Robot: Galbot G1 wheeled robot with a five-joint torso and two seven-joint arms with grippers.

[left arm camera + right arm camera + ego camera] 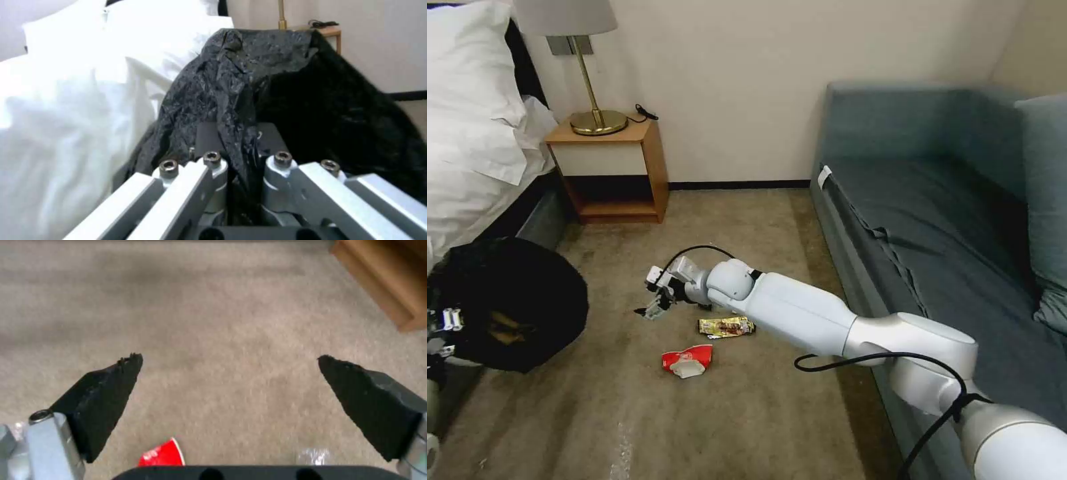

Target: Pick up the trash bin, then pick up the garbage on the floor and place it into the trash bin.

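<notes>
A beige carpet point(747, 220) runs between a white-sheeted bed point(474, 133) and a blue-grey sofa point(934, 220), with a wooden nightstand point(610, 173) and brass lamp point(590, 80) against the far wall. Taking the nightstand as the landmark: the trash bin point(507, 300), dressed in its crinkly black liner, is held up off the floor on the bed side of it, nearer the robot. The left gripper point(240, 160) is clamped tight on a fold of that liner at the rim, so the first step looks done. Something yellowish-brown lies inside the bin (too dim to name with confidence).

Out on the open carpet in front of the nightstand, the right gripper point(657, 300) hangs low over the floor, its black fingertips point(111, 386) spread wide with nothing between them. A gold wrapper point(726, 326) lies just beside the right forearm, and a red-and-white wrapper point(688, 361) a little closer to the robot; a corner of red shows in the right wrist view at the gripper's base. In judgement, the job is partly through: the bin is in hand, and at least these two pieces remain to be collected and dropped in.
</notes>
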